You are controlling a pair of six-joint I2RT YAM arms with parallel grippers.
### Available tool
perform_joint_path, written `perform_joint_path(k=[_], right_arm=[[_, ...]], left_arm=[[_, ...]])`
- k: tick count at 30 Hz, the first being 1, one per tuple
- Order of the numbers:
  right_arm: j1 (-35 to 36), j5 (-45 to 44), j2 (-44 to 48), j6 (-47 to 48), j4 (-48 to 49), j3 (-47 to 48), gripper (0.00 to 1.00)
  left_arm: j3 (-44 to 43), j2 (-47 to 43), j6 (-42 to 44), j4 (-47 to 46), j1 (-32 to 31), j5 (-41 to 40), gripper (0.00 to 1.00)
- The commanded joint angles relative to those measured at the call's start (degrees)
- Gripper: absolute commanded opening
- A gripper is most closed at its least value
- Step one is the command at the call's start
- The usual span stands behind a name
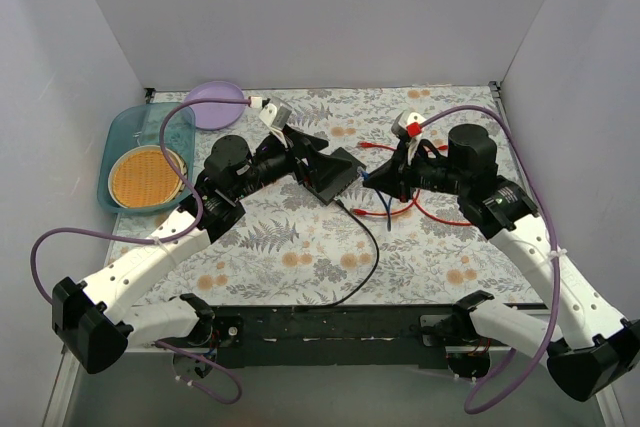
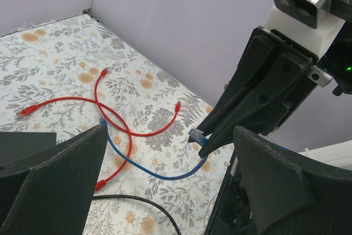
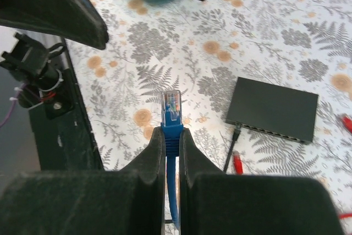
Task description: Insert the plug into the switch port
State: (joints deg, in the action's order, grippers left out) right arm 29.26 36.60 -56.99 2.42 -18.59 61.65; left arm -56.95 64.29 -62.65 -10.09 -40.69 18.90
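The switch is a flat black box lying mid-table; in the right wrist view its port row faces near, with a black plug in it. My right gripper is shut on the blue plug, whose clear tip sticks out past the fingertips. In the top view that gripper holds the plug just right of the switch, apart from it. My left gripper is wide open and empty at the switch's left side. The left wrist view shows the left gripper open and the plug in the right fingers.
Two red cables lie looped on the floral mat to the right, and the blue cable hangs from my right gripper. A black cable runs from the switch toward the near edge. A teal tray with an orange disc and a purple plate sit back left.
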Motion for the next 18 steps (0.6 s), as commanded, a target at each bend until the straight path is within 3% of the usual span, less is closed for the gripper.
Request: perform_joint_path(k=[1, 9, 18], right_arm=[[2.1, -10.5, 2.1, 2.6, -1.5, -0.2, 0.01], [9.3, -29.3, 3.4, 4.6, -2.7, -1.6, 0.01], [12.1, -34.6, 5.5, 5.9, -0.8, -3.1, 0.01]], left_arm=[[-0.3, -0.7, 0.3, 0.2, 0.0, -0.9, 0.98], [0.1, -0.2, 0.4, 0.2, 0.0, -0.7, 0.98], [-0.1, 0.7, 0.6, 0.2, 0.1, 0.4, 0.98]])
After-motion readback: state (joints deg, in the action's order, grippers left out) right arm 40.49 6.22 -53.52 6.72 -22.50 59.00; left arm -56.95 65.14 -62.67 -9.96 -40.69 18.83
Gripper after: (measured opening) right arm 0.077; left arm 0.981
